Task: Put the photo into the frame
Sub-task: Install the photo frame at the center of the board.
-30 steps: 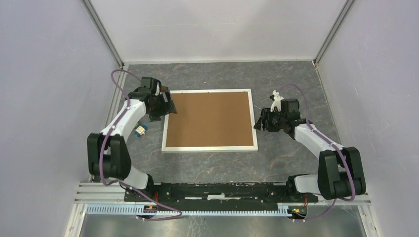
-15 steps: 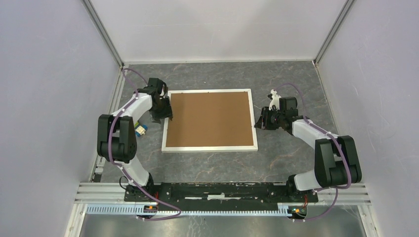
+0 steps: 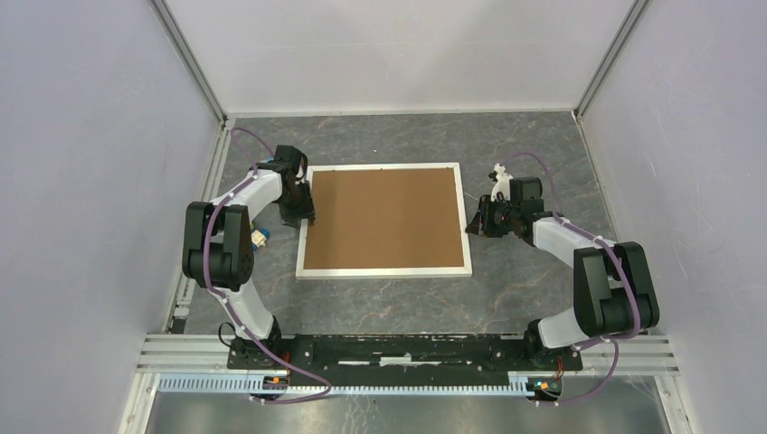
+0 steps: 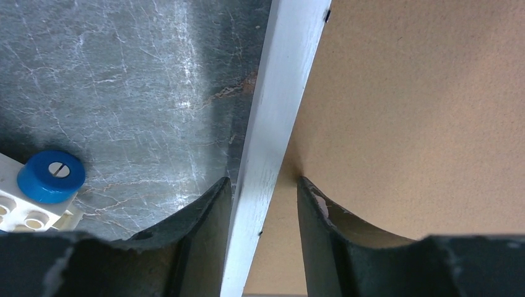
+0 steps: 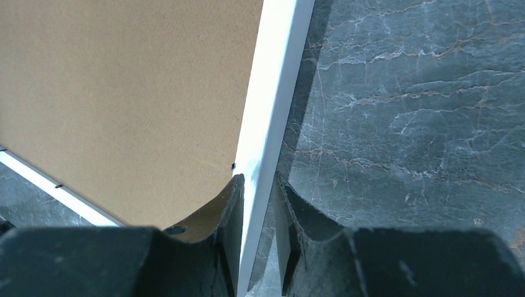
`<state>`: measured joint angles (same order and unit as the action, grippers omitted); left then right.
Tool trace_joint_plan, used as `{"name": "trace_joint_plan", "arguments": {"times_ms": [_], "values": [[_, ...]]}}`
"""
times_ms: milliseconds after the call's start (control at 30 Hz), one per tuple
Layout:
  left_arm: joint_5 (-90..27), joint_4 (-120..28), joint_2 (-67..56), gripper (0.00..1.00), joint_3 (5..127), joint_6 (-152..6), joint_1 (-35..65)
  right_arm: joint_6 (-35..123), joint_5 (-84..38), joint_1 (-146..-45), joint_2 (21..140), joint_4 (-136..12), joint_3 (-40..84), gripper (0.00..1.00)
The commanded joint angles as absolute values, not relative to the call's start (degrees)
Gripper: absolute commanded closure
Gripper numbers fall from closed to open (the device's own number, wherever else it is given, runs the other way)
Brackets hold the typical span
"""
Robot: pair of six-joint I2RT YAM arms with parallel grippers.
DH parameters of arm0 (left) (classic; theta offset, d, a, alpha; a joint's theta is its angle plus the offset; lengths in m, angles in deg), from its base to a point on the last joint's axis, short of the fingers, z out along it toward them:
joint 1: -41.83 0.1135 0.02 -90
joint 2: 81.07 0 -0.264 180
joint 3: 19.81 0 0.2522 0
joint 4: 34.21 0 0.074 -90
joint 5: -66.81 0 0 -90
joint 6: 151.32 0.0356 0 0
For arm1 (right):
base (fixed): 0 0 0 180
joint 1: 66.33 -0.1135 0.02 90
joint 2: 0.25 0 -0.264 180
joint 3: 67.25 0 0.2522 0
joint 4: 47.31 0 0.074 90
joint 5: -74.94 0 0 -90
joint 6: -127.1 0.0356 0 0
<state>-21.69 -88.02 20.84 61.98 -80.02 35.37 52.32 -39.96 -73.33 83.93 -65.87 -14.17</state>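
frame (image 3: 384, 271): flat mid-table, back up, brown backing board (image 3: 384, 217) lying in it | left gripper (image 4: 264, 182): astride the left rail, outer finger against it, gap at the inner finger, not pinching | right gripper (image 5: 259, 179): fingers pressed on both sides of the right rail | blue-capped white brick (image 4: 49, 176): beside the left gripper

Table (image 3: 525, 145): dark grey marbled top. White frame (image 3: 384, 270) lies flat near the centre, back side up, with a brown backing board (image 3: 384, 217) filling it. Small white studded block (image 4: 21, 210) with a round blue cap lies near the frame's left edge, not touching it.
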Motion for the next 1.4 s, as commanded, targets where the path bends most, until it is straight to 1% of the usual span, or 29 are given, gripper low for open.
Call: {"name": "trace_joint_plan", "arguments": {"times_ms": [0,400,533,767,867,1033,1200,1367], "values": [[-20.5,-87.6,21.5,0.5,63.0,-77.3,35.5,52.8,-41.3,-73.2,85.2,-63.0,-13.5,0.71],[-21.5,-87.5,20.8,0.55,62.8,-77.7,35.2,53.4,-41.9,-74.2,87.3,-61.9,-14.1,0.74],[-22.2,-87.5,21.0,0.59,62.7,-77.7,35.1,53.5,-41.8,-74.9,87.9,-62.4,-14.1,0.76],[-22.9,-87.5,21.4,0.63,62.7,-77.8,34.8,54.4,-39.6,-77.6,88.0,-62.9,-15.1,0.76],[-25.8,-87.4,21.8,0.65,62.5,-78.1,34.8,55.3,-36.4,-79.0,88.2,-63.7,-15.7,0.76],[-30.5,-86.3,22.5,0.68,61.7,-79.4,34.8,59.4,-26.6,-84.0,87.4,-63.7,-19.2,0.75],[-33.5,-85.1,22.0,0.69,60.0,-80.5,34.8,62.8,-15.6,-90.2,87.4,-64.1,-22.7,0.75],[-34.6,-84.9,21.5,0.71,59.6,-80.6,34.8,66.3,-0.4,-98.4,89.3,-65.6,-25.5,0.76]]}}
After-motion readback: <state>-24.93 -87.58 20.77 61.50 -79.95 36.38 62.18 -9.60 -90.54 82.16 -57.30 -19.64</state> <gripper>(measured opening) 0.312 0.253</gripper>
